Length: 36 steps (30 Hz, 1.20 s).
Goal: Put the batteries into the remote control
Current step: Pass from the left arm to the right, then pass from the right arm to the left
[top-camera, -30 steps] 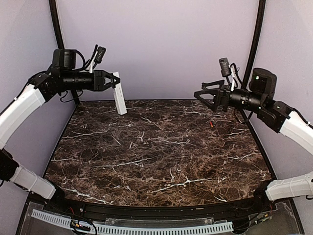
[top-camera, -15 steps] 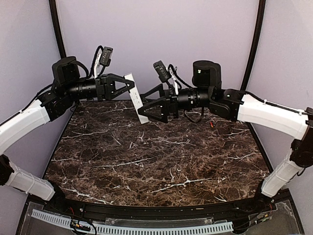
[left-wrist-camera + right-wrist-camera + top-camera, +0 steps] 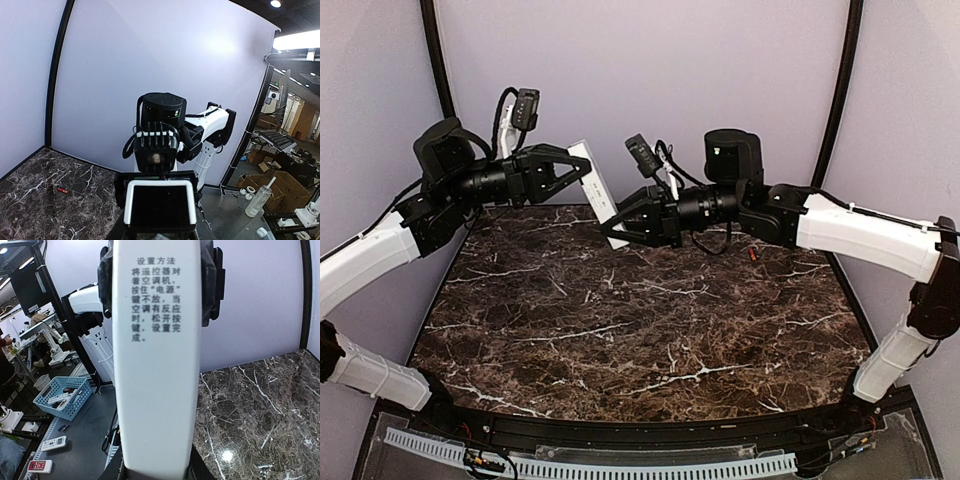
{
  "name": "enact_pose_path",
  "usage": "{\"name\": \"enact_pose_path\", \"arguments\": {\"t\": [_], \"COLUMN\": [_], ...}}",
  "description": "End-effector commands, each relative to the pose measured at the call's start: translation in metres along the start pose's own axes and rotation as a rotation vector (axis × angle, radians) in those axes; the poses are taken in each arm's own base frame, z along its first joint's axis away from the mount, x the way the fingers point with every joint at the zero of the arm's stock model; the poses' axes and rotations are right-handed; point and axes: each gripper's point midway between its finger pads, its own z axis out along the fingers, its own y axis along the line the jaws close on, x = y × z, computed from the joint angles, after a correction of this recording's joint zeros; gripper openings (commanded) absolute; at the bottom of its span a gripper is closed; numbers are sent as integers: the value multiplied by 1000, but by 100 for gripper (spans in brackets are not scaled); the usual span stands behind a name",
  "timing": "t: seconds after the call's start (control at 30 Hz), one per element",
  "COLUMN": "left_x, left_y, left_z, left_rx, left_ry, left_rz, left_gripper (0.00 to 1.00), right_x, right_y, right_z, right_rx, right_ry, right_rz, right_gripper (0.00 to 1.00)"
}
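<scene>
The remote control [image 3: 601, 195] is a slim white bar held tilted in the air over the back of the table. My left gripper [image 3: 583, 166] is shut on its upper end. My right gripper [image 3: 618, 233] is shut on its lower end. In the right wrist view the remote control [image 3: 155, 370] fills the middle, its printed face toward the camera, and runs down between my right gripper's [image 3: 156, 474] jaws. In the left wrist view the remote control [image 3: 160, 186] shows as a white-rimmed dark rectangle inside my left gripper [image 3: 160, 206]. A small red battery [image 3: 752, 253] lies on the table at the back right, and the battery [image 3: 61, 190] also shows in the left wrist view.
The dark marble table [image 3: 640, 320] has a black frame post at each back corner, the left post [image 3: 432, 40] and the right post [image 3: 845, 70]. Purple walls close the back and sides. A blue basket [image 3: 62, 395] stands beyond the table.
My right arm swung from the back right across to the remote control, and its jaws closed on the lower end. My left arm moved the remote slightly right and up.
</scene>
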Motion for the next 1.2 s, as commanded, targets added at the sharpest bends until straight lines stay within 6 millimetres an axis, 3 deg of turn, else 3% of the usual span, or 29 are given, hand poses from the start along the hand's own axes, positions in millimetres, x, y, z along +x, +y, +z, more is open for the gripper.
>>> {"name": "enact_pose_path", "arguments": {"t": [0.0, 0.07, 0.1, 0.13, 0.17, 0.3, 0.37, 0.6, 0.8, 0.87, 1.0, 1.17], "left_x": [-3, 7, 7, 20, 21, 38, 39, 28, 17, 16, 16, 17], "left_y": [-9, 1, 0, 4, 5, 18, 12, -4, -7, -6, -8, -8], "left_z": [-1, -4, -8, -10, -14, -15, -8, 15, 25, 26, 27, 28], "left_rx": [8, -51, -67, -83, -104, -169, -143, -75, -39, -41, -30, -29], "left_ry": [-25, -25, -34, -19, -29, -20, -22, -53, -100, -96, -85, -79], "left_rz": [28, 11, 32, 21, 37, 30, 31, 50, 21, 19, 17, 4], "left_gripper": [25, 66, 72, 77, 77, 76, 77, 79, 78, 69, 40, 33], "right_x": [-6, -8, -10, -13, -14, -20, -20, -31, -27, -28, -29, -27], "right_y": [8, 8, 8, 8, 6, -2, 0, 13, 25, 28, 29, 26], "right_z": [-1, -6, -9, -13, -18, -32, -35, -40, -39, -39, -41, -41], "right_rx": [-20, 12, 33, 60, 96, 221, 235, 224, 176, 165, 168, 185], "right_ry": [9, 27, 38, 50, 69, 143, 169, 180, 202, 193, 182, 183], "right_rz": [-19, -30, -40, -49, -56, -82, -89, -140, -161, -165, -170, -169], "right_gripper": [0, 0, 0, 0, 0, 0, 0, 0, 0, 0, 0, 0]}}
